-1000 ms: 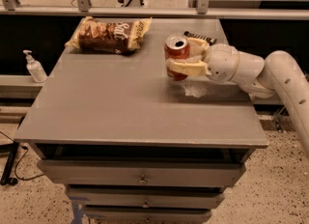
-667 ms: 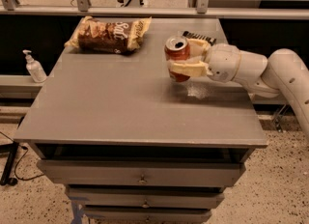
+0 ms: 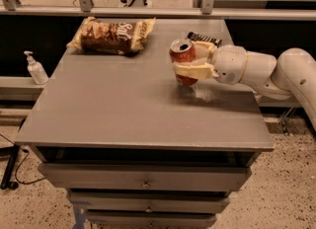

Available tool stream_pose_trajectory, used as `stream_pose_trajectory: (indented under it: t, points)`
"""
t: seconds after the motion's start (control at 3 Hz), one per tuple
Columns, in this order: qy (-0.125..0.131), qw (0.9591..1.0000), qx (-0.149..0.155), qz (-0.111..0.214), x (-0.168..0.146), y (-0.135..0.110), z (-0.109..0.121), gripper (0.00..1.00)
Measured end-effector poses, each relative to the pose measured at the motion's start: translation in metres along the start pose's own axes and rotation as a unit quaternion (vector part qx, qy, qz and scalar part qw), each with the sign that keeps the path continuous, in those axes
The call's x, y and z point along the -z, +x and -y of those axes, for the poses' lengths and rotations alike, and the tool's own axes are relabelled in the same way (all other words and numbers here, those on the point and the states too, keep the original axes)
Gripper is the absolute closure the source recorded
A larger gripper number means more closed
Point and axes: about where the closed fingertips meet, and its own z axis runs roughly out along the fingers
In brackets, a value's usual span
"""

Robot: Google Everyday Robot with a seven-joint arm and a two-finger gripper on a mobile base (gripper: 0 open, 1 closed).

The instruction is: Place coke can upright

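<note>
Red coke can (image 3: 181, 53), camera view, the only view logged. We find it on the far right part of the grey table (image 3: 123, 109), leaning to the left, its silver top end facing up. The gripper (image 3: 187, 58) comes in from the right on the white arm (image 3: 256, 70). Its cream fingers (image 3: 190, 70) are opening around the can, one on the near side and one on the far side, at mid-height.

Progress: we judge the upright orientation not yet reached. The base of the can looks to be at the tabletop, but we cannot tell whether it rests there or hangs just above. What remains, as we read it, is to let the can settle, finish spreading the fingers and pull the arm away without tipping it.

Writing: we cannot make out the white script on the can from this side. The brown-and-cream snack bag (image 3: 112, 36), lying flat at the far left of the table and well apart from the can, carries white lettering that we read tentatively as "Salt". A flat black item (image 3: 203, 37) lies just behind the gripper, its markings unreadable. A pump bottle (image 3: 35, 68) stands on the ledge to the left, label not legible.
</note>
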Motion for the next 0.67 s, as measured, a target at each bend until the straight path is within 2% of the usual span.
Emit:
stream_pose_trajectory:
  t: [0.67]
  points:
    - [0.012,0.9998,-0.018,-0.004,0.0042,0.0007,0.0037,0.13]
